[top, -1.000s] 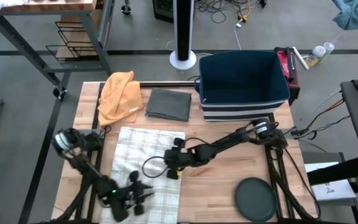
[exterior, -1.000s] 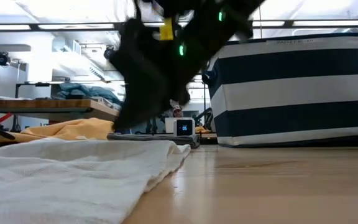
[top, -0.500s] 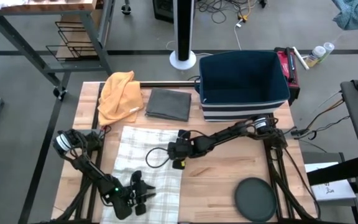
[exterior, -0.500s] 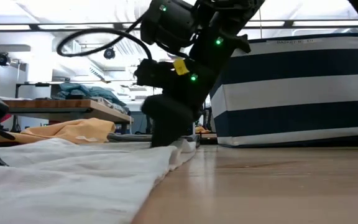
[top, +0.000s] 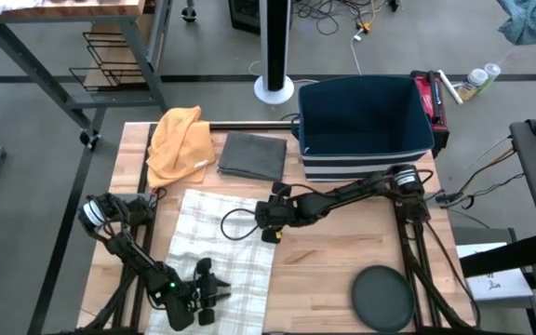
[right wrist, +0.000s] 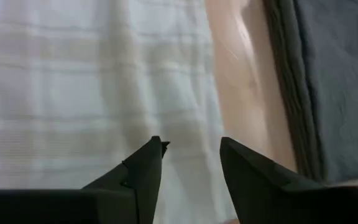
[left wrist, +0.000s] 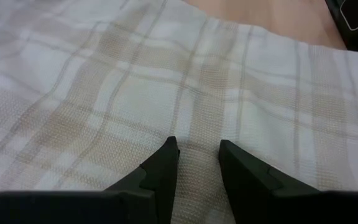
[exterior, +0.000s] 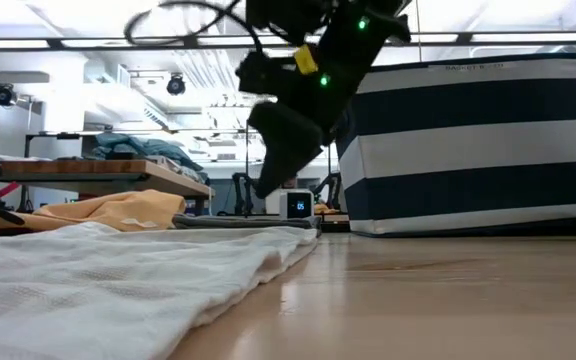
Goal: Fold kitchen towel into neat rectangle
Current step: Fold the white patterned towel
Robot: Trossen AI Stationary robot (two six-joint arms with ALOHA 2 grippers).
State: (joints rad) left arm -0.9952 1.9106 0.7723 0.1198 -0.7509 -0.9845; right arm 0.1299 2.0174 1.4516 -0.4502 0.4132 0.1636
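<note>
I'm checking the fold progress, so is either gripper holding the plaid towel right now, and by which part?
Nothing is held. The right gripper is open above the towel's far right corner; the left gripper is open over its near part.

Small device with a lit screen (exterior: 297, 206) far across the tabletop, just below the right hand (exterior: 273, 180), shows two glowing digits, possibly "05". Faint lettering runs along the striped bin's (exterior: 468, 140) top rim, too small to read.

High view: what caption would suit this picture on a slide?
Two grippers, left and right, poised open over a checked towel spread flat on a wooden table.
</note>
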